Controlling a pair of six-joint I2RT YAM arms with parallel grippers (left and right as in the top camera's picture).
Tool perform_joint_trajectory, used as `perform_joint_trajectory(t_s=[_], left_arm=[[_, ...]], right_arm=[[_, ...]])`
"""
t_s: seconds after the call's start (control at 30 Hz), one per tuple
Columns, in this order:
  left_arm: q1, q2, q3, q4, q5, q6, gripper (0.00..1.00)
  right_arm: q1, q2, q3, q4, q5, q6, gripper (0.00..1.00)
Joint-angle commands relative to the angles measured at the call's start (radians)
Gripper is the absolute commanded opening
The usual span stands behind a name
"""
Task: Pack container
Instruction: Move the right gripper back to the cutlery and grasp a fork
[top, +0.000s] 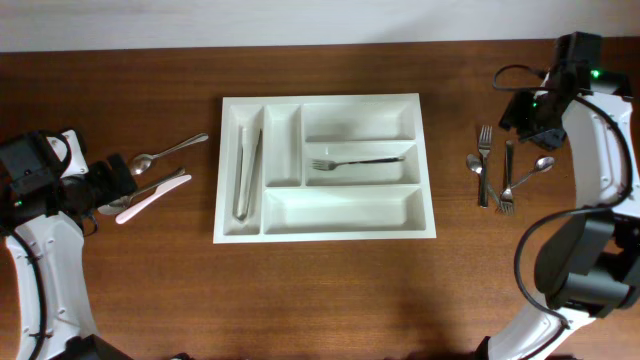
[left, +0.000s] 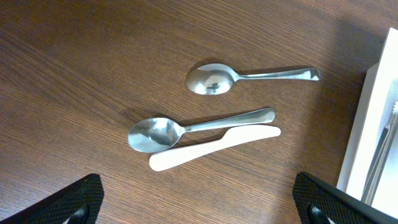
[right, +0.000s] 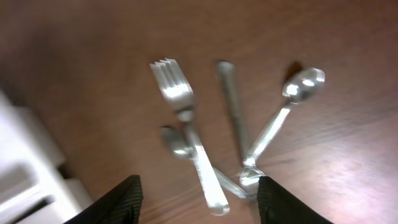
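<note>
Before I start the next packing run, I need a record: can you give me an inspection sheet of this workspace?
Surface: wooden table, no spills seen.
Job's things: white tray holds tongs in its leftmost slot, a fork in the middle long one; two spoons and a white knife lie left of it, forks and spoons right.
Clutter: nothing seen.
Claws: left claw open, right claw open, both empty.
Cables: black loops beside the right arm.
Surroundings: pale strip beyond the table's far edge.

Three cameras: one overhead, two close at the wrists.
Overhead looks straight down on the whole counter (top: 320, 300). The left wrist looks down close on the spoons (left: 155, 134), the right wrist on the forks (right: 177, 93); both catch the container (top: 330, 235) edge, shared with overhead.
</note>
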Motion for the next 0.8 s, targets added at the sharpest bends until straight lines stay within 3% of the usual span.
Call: perform_joint_trajectory(t_s=[0.0, 0.33, 0.6, 0.77], left_arm=[[0.003, 0.005, 0.016, -0.001, 0.018, -0.010, 0.99], [0.003, 0.005, 0.016, 0.000, 0.018, -0.010, 0.99], [0.003, 0.005, 0.016, 0.000, 0.018, -0.010, 0.99], [0.003, 0.005, 0.016, 0.000, 0.018, -0.010, 0.99]], right_arm=[[0.002, 0.069, -0.006, -0.013, 0.171, 0.006, 0.61], [-0.023, 0.264, -0.006, -0.021, 0.140, 0.006, 0.62], [-0.030, 0.306, -0.006, 0.034, 0.043, -0.066, 0.61], [-0.041, 0.323, -0.006, 0.041, 0.025, -0.066, 0.54]])
